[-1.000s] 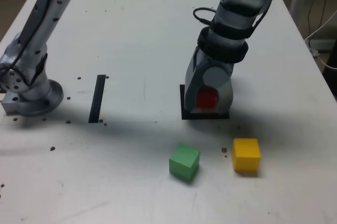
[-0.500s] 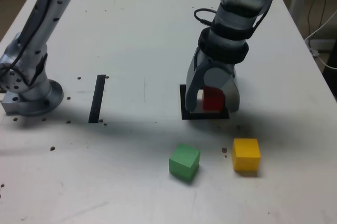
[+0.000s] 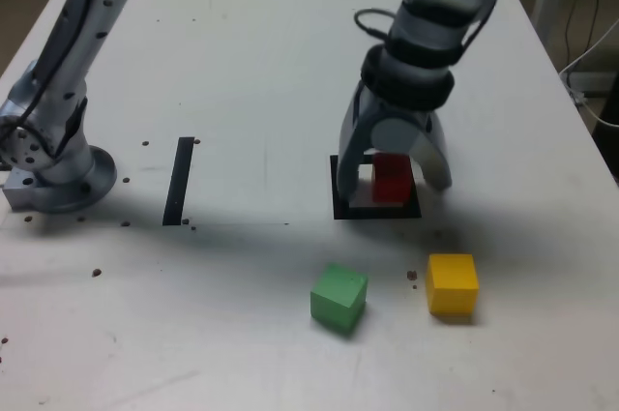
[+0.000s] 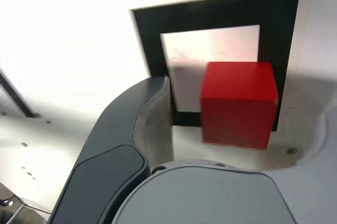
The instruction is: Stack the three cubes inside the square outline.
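Standing spread around the red cube [image 3: 392, 177], not pinching: fingers of the gripper [image 3: 395, 186] well parted, one toward nine o'clock and one toward three o'clock of the cube in the exterior view, with a gap visible on either side there. Placed upright by the look of it, over the square outline [image 3: 377, 212], but off toward three o'clock of its white centre in the exterior view, leaving bare white on the nine o'clock side. Showing the same offset in the wrist view, with the red block overlapping the black border. Probably just let go, so likely best to rise straight off first, keeping both fingers clear of the faces; any sideways drift toward nine or three o'clock could nudge the red cube. After that, reach for the green cube [image 3: 338, 296] toward seven o'clock from the gripper, or the yellow cube [image 3: 452, 283] toward five o'clock, both apart from the outline. Hard to tell which comes next.
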